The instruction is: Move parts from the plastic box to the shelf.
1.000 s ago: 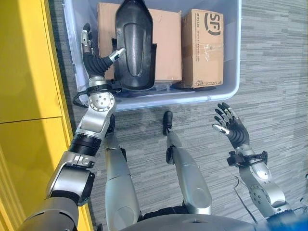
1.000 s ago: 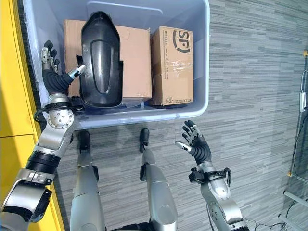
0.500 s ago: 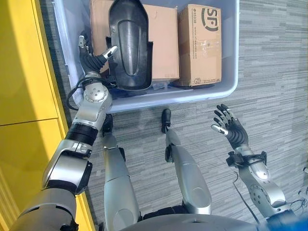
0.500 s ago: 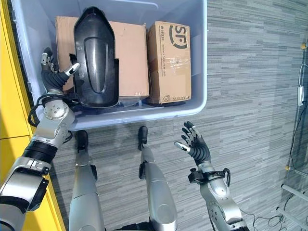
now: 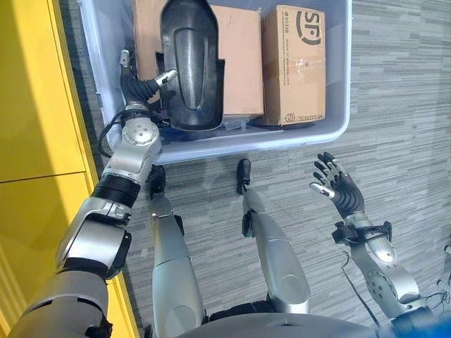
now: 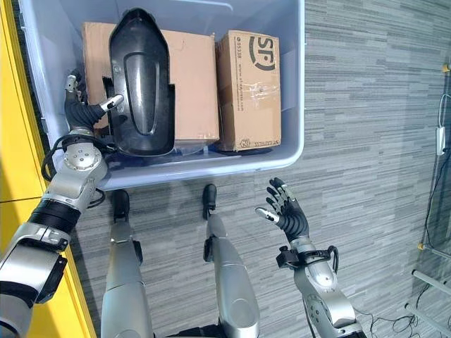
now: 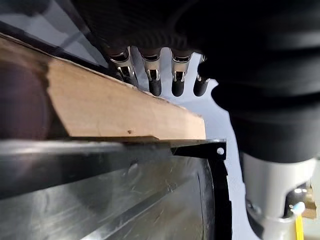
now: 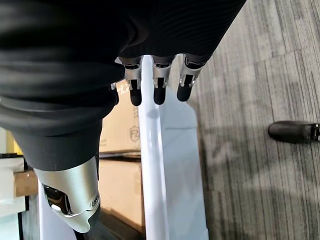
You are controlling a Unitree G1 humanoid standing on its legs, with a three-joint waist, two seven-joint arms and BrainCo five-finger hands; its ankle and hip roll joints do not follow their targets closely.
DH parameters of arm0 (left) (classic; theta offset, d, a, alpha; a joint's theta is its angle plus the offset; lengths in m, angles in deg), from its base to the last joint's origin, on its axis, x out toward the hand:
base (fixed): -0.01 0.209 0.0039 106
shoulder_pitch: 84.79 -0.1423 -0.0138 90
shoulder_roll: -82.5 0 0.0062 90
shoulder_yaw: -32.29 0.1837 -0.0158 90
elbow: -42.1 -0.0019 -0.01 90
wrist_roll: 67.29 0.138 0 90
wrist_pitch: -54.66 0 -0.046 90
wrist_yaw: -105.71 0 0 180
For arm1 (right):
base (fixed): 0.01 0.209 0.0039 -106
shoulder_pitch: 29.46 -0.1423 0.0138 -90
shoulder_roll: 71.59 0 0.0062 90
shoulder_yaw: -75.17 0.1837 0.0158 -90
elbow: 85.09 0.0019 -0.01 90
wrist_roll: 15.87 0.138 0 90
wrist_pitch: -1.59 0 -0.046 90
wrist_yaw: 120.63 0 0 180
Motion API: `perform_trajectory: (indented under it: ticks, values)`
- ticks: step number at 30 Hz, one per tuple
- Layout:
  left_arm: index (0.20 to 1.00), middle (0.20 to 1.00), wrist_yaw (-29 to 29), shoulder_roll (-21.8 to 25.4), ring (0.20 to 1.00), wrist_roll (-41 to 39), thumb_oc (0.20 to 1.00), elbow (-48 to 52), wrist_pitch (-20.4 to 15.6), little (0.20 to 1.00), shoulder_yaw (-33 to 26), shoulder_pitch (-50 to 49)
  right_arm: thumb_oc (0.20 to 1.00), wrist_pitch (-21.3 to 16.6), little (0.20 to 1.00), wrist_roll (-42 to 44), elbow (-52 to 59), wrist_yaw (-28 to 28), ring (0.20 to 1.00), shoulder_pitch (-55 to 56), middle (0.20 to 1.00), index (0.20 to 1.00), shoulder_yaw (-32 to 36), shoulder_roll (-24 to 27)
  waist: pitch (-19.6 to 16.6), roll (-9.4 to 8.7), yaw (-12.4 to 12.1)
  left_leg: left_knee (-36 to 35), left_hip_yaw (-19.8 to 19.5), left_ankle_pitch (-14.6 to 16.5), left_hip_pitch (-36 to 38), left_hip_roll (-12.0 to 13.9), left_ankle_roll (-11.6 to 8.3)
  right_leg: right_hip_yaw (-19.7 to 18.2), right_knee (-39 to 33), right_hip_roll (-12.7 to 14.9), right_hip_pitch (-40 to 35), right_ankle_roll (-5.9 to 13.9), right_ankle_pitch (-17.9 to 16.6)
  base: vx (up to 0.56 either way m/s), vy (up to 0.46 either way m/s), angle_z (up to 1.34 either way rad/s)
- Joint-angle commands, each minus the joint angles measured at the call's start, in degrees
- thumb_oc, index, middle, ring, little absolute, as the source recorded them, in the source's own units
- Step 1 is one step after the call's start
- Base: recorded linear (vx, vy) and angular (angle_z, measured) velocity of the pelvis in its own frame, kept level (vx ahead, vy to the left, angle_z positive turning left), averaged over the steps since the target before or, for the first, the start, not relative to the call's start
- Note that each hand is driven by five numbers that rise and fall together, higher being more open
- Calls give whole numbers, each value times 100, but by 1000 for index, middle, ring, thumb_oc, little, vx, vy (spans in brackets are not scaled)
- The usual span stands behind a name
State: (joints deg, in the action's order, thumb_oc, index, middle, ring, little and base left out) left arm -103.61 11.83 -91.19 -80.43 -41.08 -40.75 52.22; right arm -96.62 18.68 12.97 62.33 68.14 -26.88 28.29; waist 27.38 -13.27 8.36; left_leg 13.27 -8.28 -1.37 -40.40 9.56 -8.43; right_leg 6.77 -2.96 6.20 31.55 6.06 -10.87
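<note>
A clear plastic box (image 5: 282,137) on the floor holds a long black moulded part (image 5: 189,63) lying on a large cardboard carton (image 5: 239,63), with a smaller carton (image 5: 294,63) to its right. My left hand (image 5: 137,88) is inside the box at the black part's left side, open. Its fingers (image 7: 150,75) run straight along the carton edge (image 7: 110,110), and the thumb rests against the black part (image 7: 125,200). My right hand (image 5: 342,190) hovers open over the floor in front of the box, holding nothing. The right hand's fingers (image 8: 157,85) point toward the box rim (image 8: 155,165).
A yellow shelf unit (image 5: 35,105) stands along the left, close beside the box. Grey striped carpet (image 5: 402,105) lies to the right of the box and in front of it.
The camera has shifted slightly. My left hand has settled a little closer against the black part's left side. The right hand has not moved.
</note>
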Motion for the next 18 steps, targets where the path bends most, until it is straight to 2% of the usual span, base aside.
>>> perform_trajectory:
  ticks: [1, 6, 18]
  values:
    - [1000, 1000, 182, 115, 1000, 259, 1000, -135, -134, 1000, -47, 480, 1000, -106, 1000, -82, 371, 13, 1000, 174, 1000, 1000, 351, 261, 174, -171, -23, 295, 224, 362, 7, -69, 355, 30, 917, 398, -712, 332, 1337, 0, 0, 0]
    - [1000, 1000, 317, 138, 1000, 484, 1000, -232, -9, 1000, 167, 702, 1000, -88, 1000, -38, 386, -55, 1000, 187, 1000, 1000, 387, 309, 184, -165, 5, 370, 239, 387, -39, -83, 369, -8, 959, 397, -659, 330, 1334, 0, 0, 0]
    - [1000, 1000, 409, 402, 1000, 1789, 1000, -486, 542, 1000, 770, 1360, 1000, -59, 1000, 47, 372, -192, 1000, 183, 1000, 1000, 472, 398, 199, -105, 42, 396, 265, 389, -51, -97, 373, -16, 992, 408, -619, 332, 1354, 0, 0, 0]
